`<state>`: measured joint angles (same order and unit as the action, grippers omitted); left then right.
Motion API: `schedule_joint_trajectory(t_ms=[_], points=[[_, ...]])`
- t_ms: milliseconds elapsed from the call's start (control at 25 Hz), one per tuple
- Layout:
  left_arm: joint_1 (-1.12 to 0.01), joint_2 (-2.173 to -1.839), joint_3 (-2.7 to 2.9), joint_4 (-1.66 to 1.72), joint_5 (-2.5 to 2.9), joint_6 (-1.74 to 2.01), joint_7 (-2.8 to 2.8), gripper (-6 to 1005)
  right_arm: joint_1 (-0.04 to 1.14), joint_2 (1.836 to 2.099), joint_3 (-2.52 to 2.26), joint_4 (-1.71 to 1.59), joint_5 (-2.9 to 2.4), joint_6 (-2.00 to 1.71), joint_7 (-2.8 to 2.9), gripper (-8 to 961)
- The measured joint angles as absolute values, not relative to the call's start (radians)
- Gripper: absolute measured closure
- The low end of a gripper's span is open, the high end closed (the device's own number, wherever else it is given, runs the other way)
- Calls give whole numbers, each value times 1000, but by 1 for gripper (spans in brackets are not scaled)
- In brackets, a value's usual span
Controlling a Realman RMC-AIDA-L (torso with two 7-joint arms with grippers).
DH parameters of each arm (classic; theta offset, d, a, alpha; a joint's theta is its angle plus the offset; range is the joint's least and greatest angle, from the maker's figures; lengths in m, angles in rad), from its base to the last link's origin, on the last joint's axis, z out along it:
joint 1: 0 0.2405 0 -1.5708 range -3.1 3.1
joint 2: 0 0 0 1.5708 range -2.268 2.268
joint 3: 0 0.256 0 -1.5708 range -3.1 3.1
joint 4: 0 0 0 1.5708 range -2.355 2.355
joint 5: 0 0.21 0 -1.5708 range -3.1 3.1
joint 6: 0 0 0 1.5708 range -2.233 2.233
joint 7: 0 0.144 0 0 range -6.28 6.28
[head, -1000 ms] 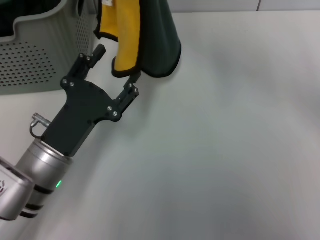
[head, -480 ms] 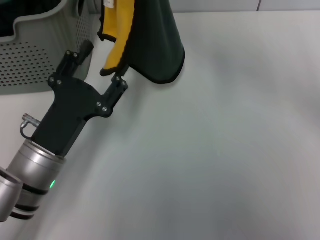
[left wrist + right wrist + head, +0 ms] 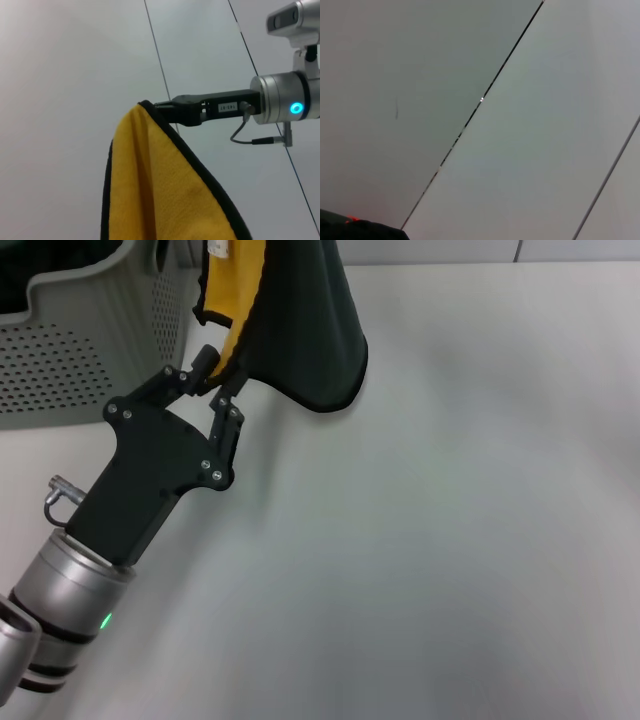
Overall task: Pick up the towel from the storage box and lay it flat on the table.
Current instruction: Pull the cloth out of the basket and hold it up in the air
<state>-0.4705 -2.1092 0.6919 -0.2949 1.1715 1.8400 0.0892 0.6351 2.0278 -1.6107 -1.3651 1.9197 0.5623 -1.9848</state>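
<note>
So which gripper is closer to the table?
Left. The left gripper is low, at the towel's bottom edge above the table; the right gripper holds the towel's top corner higher up.

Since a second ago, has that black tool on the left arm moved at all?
Yes. The left black tool has swung toward the pale grey-green perforated plastic basket, and its fingers are closing on the hanging dark green and yellow towel's lower edge.
</note>
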Motion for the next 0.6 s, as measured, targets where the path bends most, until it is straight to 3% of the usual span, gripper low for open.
schedule_joint_trajectory(t_ms=[80, 160, 400, 600], points=[[-469, -2109, 691, -296, 1171, 1845, 79, 552, 634, 2028, -1611, -1365, 1918, 562, -1982, 945], [-468, -2109, 690, -295, 1169, 1847, 61, 763, 631, 2028, -1611, -1365, 1917, 562, -1982, 944], [-451, -2108, 694, -233, 1167, 1869, -103, 984, 610, 2020, -1620, -1363, 1876, 571, -1916, 944], [-397, -2096, 757, -17, 1188, 1899, -504, 985, 598, 2017, -1574, -1361, 1675, 717, -1651, 945]])
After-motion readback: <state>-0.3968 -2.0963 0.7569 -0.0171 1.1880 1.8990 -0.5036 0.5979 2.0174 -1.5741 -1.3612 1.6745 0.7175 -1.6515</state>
